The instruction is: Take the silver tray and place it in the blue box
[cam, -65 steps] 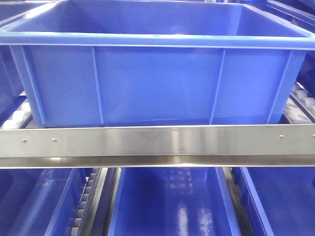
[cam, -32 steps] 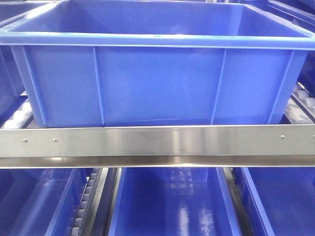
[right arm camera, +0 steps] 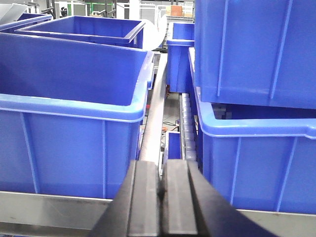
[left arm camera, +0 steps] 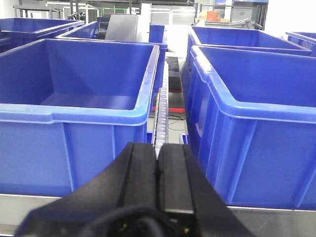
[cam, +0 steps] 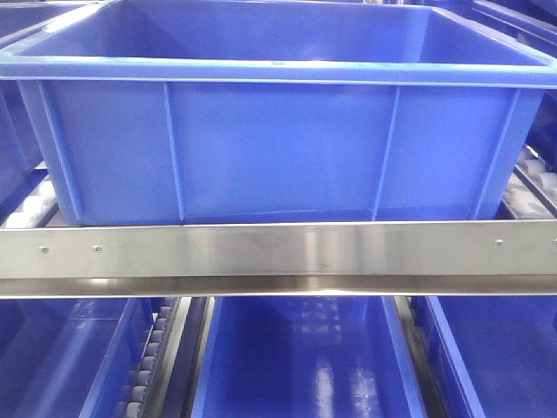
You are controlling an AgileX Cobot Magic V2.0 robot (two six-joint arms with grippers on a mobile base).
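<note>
The silver tray is out of view in every frame. The blue box [cam: 278,148], a big ribbed crate with a thick rim, fills the front view and sits on the rack just behind a steel rail [cam: 278,248]; what shows of its inside is bare. My left gripper [left arm camera: 158,148] is shut with nothing between its black fingers, pointing at the gap between two blue crates. My right gripper [right arm camera: 162,164] is likewise shut on nothing, low in front of the rack. Neither gripper shows in the front view.
Blue crates stand left [left arm camera: 74,128] and right [left arm camera: 247,148] of a roller track [left arm camera: 159,113]. In the right wrist view a crate [right arm camera: 69,143] is at left, and stacked crates [right arm camera: 256,49] at right. More crates [cam: 305,366] sit on the lower shelf.
</note>
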